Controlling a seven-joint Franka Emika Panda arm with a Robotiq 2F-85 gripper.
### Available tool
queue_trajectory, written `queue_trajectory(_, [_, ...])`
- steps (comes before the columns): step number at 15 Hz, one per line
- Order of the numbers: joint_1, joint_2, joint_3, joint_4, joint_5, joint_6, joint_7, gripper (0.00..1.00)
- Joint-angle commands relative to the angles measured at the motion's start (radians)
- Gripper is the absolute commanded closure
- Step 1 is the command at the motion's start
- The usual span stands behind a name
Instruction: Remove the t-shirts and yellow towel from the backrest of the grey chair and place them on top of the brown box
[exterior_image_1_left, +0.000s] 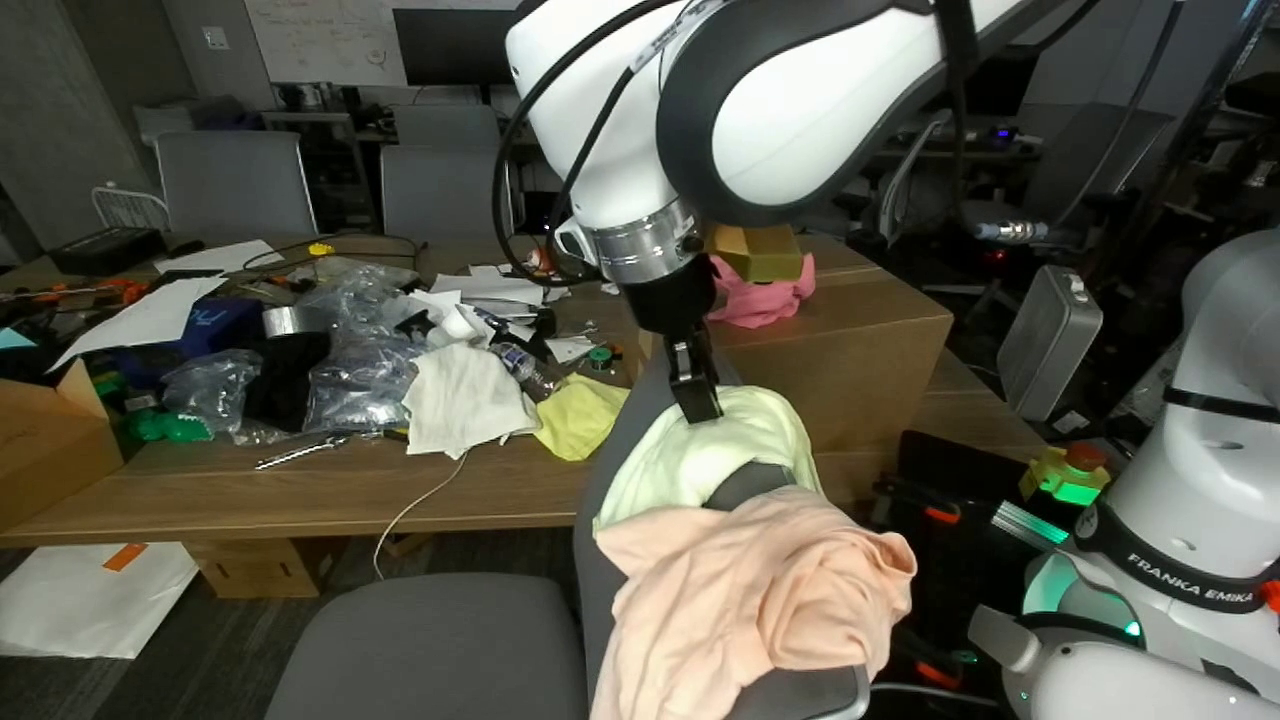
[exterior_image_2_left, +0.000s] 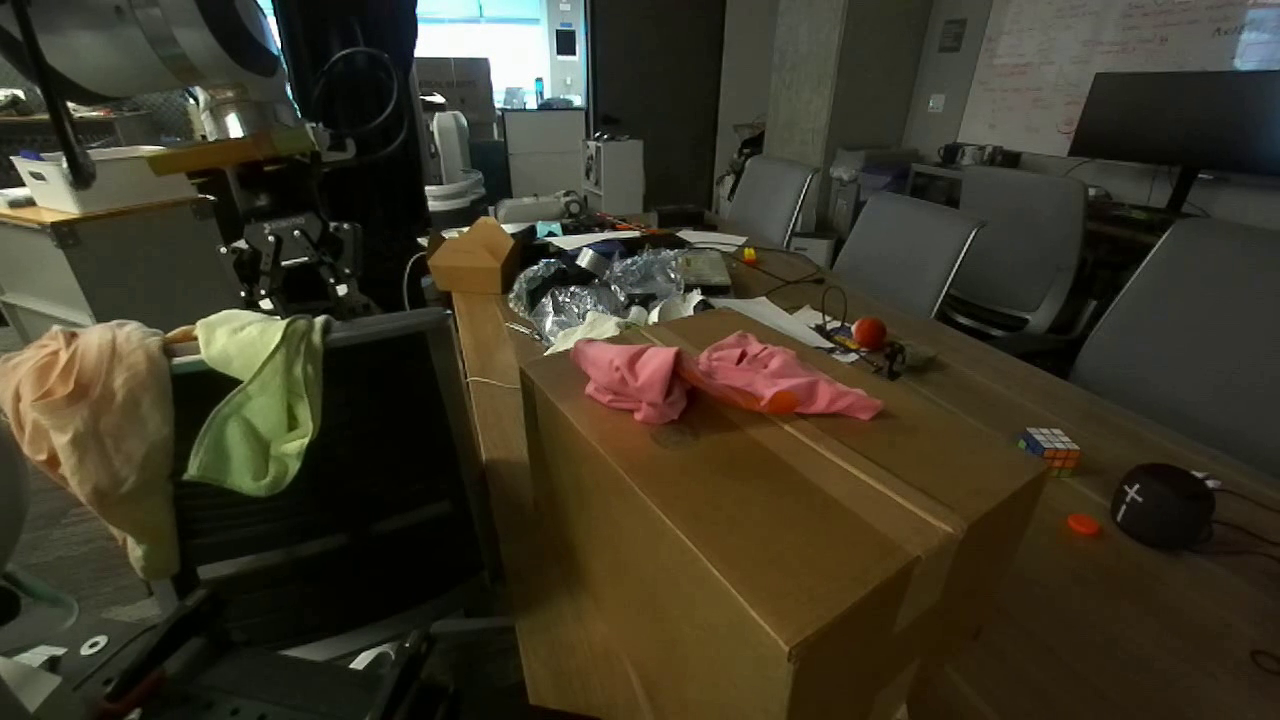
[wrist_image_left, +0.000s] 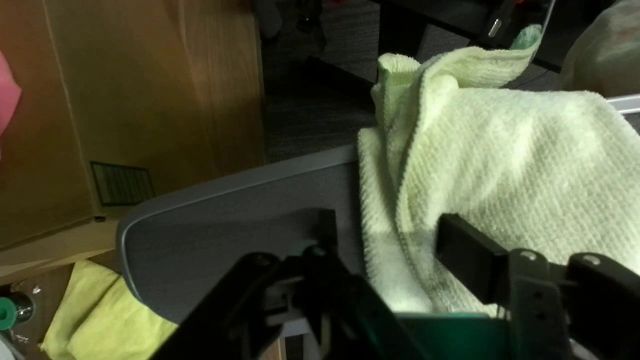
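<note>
The fingers (wrist_image_left: 471, 257) stand apart astride the folded edge of the yellow towel (wrist_image_left: 525, 175), 1 over its cloth, 1 over the bare backrest of the grey chair (wrist_image_left: 200, 245).

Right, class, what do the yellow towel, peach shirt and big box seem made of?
Yellow towel: matte, fuzzy cloth, maybe microfibre; nubby surface.
Peach shirt: soft, matte fabric, perhaps cotton; loose folds.
Big box: mostly matte, likely cardboard; crisp edges, top seam.

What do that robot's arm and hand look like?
The rounded white robot arm has dark grey panels, a silver metal ring and looping black cables. A black band reads FRANKA EMIKA in white. The mostly black hand has blocky fingers.
</note>
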Motion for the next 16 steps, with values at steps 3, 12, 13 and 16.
queue_trajectory(3, [0.0, 0.044, -0.001, 0.039, -0.048, -0.003, 0.067, 0.92])
queue_trajectory(12, [-0.009, -0.029, -0.017, 0.086, -0.148, 0.023, 0.225, 0.97])
queue_trajectory(13, [-0.011, -0.039, -0.021, 0.096, -0.151, 0.024, 0.237, 0.97])
queue_trajectory(16, [-0.027, -0.072, -0.032, 0.122, -0.159, 0.038, 0.277, 0.98])
